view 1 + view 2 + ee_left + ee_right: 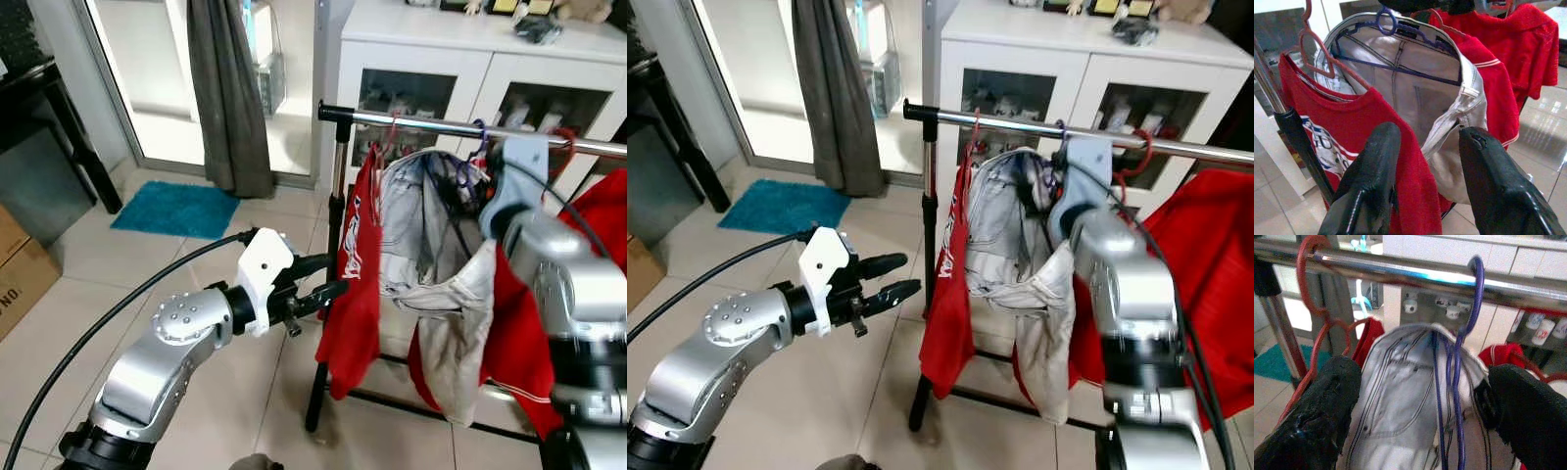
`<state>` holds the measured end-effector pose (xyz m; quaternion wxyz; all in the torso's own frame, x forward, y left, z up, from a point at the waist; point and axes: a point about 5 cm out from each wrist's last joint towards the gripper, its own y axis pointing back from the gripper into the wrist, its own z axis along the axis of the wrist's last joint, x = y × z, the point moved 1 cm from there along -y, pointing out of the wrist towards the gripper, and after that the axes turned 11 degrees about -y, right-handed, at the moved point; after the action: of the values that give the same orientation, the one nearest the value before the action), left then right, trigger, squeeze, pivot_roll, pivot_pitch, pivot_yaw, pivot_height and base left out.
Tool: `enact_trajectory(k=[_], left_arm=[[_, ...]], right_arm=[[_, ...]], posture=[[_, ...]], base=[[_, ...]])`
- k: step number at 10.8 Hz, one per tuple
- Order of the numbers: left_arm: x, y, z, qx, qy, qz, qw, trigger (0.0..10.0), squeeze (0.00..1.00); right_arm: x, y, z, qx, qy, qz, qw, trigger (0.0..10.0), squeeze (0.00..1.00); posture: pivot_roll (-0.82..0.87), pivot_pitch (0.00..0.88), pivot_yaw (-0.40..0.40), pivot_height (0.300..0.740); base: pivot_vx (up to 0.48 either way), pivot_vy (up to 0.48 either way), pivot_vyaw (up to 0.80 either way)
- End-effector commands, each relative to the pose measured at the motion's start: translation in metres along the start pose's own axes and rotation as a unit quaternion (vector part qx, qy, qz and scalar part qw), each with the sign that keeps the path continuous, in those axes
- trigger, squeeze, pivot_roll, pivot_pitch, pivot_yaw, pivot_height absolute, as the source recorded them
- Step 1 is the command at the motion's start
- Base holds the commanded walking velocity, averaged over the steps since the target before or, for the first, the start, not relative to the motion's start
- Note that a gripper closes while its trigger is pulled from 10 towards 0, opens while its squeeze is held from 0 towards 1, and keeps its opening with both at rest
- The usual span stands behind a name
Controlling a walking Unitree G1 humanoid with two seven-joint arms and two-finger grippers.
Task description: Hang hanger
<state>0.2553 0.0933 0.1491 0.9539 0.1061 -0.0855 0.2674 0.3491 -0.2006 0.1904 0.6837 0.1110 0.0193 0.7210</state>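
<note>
A thin purple plastic hanger (1469,323) hangs by its hook over a shiny horizontal metal clothes rail (1400,271), and this rail serves as the landmark for everything else. The hanger carries a pale grey-white garment with dark stitching (431,264), which drapes down below the rail. Just beside it on the rail, toward the rail's capped end, a red plastic hanger (1312,289) holds a red T-shirt with a white and blue print (355,284). Another red garment (1215,255) hangs farther along the rail on the other side of the pale one. The right claw (1425,411) is raised close to the rail, just below the purple hook, with its two black fingers (1322,406) spread wide on either side of the pale garment's top and gripping nothing. The left claw (318,284) is held out lower, below and beside the rail's capped end, near the edge of the red T-shirt; its black fingers (1371,176) are also spread apart and hold nothing. The rail rests on a black and chrome upright post (338,186) standing on a pale tiled floor (176,274). Behind the rail stands a white cabinet with glass doors (421,69). Well away from the rail, past its capped end, a grey curtain (230,88) hangs by a glass door, with a turquoise mat (176,208) on the floor near it.
</note>
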Motion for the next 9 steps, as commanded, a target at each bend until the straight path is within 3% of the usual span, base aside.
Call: enact_trajectory(k=[1, 9], left_arm=[[0.002, 0.000, 0.001, 0.000, 0.000, 0.003, 1.000, 10.0, 0.00], [-0.009, -0.006, 0.001, 0.001, 0.002, -0.028, 1.000, 10.0, 0.00]], right_arm=[[-0.002, -0.002, 0.004, -0.006, 0.000, -0.001, 1.000, 10.0, 0.00], [-0.023, -0.024, 0.001, 0.020, -0.002, -0.034, 0.999, 10.0, 0.00]], posture=[[0.01, 0.000, 0.000, 0.723], [0.01, 0.000, 0.007, 0.723]], base=[[0.000, 0.000, 0.00], [0.000, 0.000, 0.00]])
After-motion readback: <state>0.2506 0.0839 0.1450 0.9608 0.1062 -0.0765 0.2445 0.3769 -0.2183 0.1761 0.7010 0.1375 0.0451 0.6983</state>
